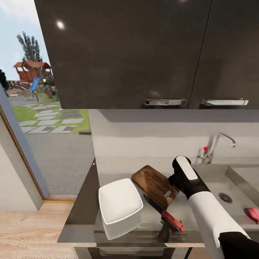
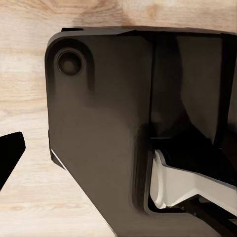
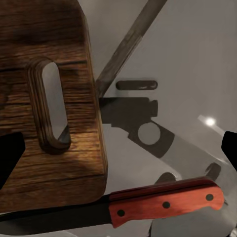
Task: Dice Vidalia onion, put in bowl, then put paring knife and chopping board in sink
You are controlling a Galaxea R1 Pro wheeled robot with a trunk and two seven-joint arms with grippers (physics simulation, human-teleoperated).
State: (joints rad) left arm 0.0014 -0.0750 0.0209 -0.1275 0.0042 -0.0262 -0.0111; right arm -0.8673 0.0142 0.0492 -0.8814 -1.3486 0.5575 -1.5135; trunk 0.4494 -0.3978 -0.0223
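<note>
Pink onion [image 1: 253, 213] lying in the sink [image 1: 235, 180], well apart from chopping board [image 1: 155, 184] on the grey surface [image 1: 81, 212]. Paring knife [image 1: 166, 213] touching the board's handle end; white bowl [image 1: 120, 207] just beside. Right pincer [image 3: 118, 148] spread open above board and knife. Left pincer state: cannot tell.

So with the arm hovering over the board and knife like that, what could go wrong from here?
The paring knife lies right against the chopping board's edge, so lifting either could drag the other. Its handle sits near the countertop front edge, so a nudge might knock it off. The bowl touches the board and could get shoved.
</note>
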